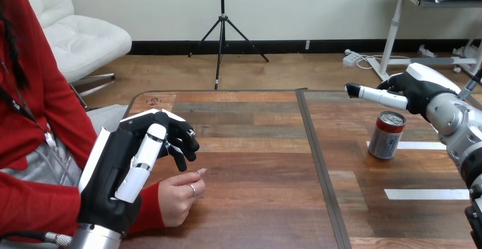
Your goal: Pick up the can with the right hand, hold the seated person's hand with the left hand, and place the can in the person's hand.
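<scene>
The can (387,135) stands upright on the desk (256,203), just beside the open, empty right hand (418,90). This hand should be brought round the can's middle and closed gently. The left hand (122,169) is loosely bent and empty, just beside the person's hand (179,198).

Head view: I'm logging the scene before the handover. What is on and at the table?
can: one, silver with a red top, upright on the table's right half
tape strips: two, white, on the table's right half
table: one, brown wood, dark seam down its middle
person's hand: one, red sleeve, resting on the table's near left
left hand: one, black and white, above the person's wrist, fingers relaxed
right hand: one, black and white, behind the can, apart from it, fingers straight
</scene>
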Tool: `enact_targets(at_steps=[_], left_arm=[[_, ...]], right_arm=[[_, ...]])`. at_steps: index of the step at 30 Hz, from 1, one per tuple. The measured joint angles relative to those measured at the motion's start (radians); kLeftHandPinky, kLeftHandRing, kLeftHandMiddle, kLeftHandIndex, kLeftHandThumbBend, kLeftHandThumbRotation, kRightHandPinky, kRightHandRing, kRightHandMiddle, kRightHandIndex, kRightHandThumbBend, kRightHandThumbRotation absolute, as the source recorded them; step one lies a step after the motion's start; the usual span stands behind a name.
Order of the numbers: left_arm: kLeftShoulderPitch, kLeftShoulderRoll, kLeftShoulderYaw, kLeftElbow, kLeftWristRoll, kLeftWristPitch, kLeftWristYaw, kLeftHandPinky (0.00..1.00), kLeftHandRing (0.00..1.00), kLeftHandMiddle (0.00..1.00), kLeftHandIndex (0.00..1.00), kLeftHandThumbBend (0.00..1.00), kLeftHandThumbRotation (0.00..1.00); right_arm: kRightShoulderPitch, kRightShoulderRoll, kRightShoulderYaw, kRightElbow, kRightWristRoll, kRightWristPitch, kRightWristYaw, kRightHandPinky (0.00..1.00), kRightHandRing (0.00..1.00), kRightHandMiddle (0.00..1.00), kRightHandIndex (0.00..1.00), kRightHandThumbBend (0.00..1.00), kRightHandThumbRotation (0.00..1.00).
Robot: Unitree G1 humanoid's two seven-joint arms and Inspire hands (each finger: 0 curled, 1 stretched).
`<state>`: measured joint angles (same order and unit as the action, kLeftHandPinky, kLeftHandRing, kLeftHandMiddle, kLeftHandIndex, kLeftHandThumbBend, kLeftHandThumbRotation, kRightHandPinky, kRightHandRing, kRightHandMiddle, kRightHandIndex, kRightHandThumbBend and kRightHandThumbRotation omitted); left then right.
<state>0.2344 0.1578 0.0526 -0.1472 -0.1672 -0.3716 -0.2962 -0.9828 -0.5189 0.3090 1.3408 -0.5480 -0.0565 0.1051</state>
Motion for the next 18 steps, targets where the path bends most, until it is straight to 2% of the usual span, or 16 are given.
enact_targets(at_steps=[8,18], left_arm=[[0.003,0.000,0.001,0.000,-0.002,0.000,0.000,0.27,0.39,0.44,0.42,0.09,0.79],[0.013,0.000,0.004,0.000,-0.001,0.000,0.002,0.27,0.39,0.43,0.42,0.11,0.79]], right_arm=[[0.005,0.001,0.000,0.001,0.002,0.004,0.008,0.78,0.84,0.85,0.81,1.00,1.00],[0.021,0.005,0.000,0.001,0.003,0.009,0.009,0.65,0.75,0.78,0.78,1.00,1.00]])
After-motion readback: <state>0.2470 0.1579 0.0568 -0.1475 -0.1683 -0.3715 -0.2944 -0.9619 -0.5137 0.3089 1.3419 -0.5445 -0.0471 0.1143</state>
